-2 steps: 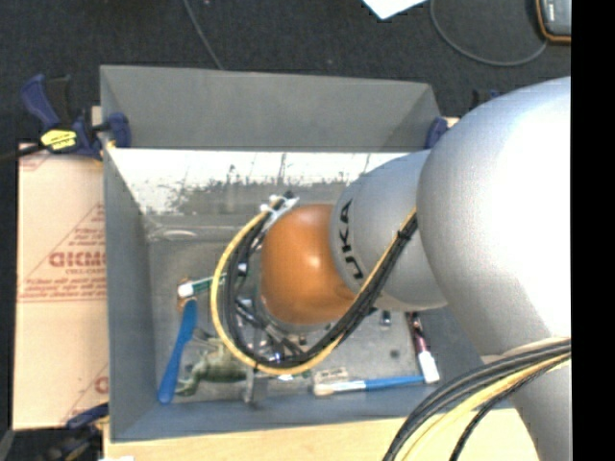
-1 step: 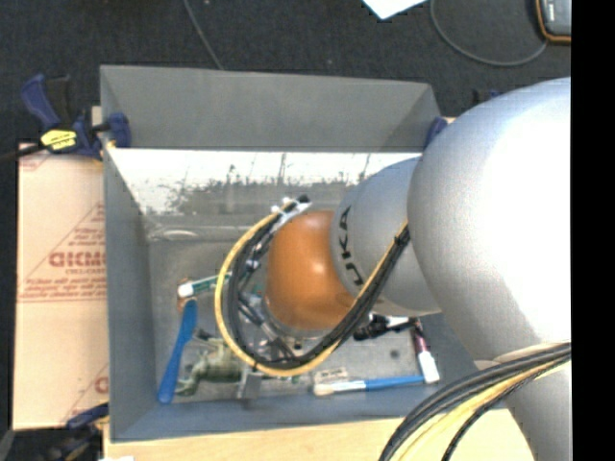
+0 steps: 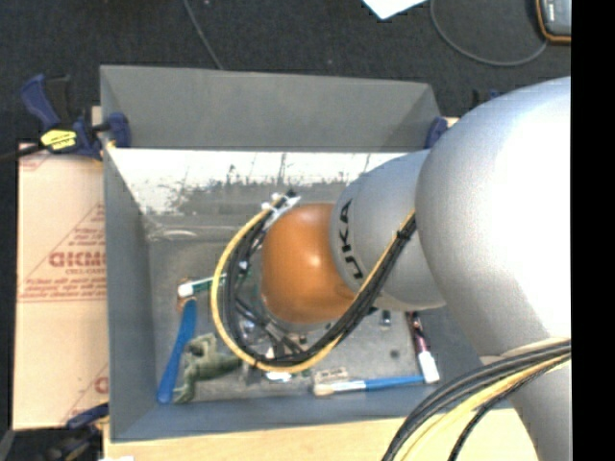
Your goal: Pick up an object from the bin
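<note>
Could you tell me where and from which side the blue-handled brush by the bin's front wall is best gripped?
Probably at mid-handle of the blue-handled brush, coming down from above and closing across its thin width. It lies flat on the bin floor along the front wall, with the handle clear, while its white head end lies nearer the arm.

Black capital letters (image 3: pixel 346 248) run crosswise around the silver arm (image 3: pixel 413 229), on the rounded link just beside the orange cover (image 3: pixel 298 262). They read "UKA", part of the maker's name KUKA, with the rest of the word cut off at the link's curve. Small marks on the things lying in the bin (image 3: pixel 130 286) cannot be read.
</note>
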Robot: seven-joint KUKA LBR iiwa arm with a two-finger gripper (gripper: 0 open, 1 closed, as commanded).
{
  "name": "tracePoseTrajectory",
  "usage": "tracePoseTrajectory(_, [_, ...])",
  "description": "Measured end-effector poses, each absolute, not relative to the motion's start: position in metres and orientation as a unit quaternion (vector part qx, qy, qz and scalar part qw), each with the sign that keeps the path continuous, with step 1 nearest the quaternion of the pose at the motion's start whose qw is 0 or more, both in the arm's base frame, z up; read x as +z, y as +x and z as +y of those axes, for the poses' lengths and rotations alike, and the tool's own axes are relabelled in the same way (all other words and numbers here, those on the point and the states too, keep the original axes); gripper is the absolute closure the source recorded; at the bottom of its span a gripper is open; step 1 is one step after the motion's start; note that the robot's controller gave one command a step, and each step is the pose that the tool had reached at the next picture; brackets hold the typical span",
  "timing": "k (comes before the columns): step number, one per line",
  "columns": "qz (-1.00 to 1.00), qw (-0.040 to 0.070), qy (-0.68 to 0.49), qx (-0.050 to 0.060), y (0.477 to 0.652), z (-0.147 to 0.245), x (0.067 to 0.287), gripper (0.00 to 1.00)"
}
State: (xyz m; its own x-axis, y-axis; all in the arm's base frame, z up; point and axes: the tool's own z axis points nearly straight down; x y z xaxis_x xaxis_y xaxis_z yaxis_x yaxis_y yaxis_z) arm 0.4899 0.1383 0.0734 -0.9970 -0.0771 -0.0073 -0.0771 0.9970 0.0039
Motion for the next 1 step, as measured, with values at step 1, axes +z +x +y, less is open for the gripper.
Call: tracePoseTrajectory(1, [0.999,0.004,-0.038,0.002,0.4898,0.1384,0.0734,1.00])
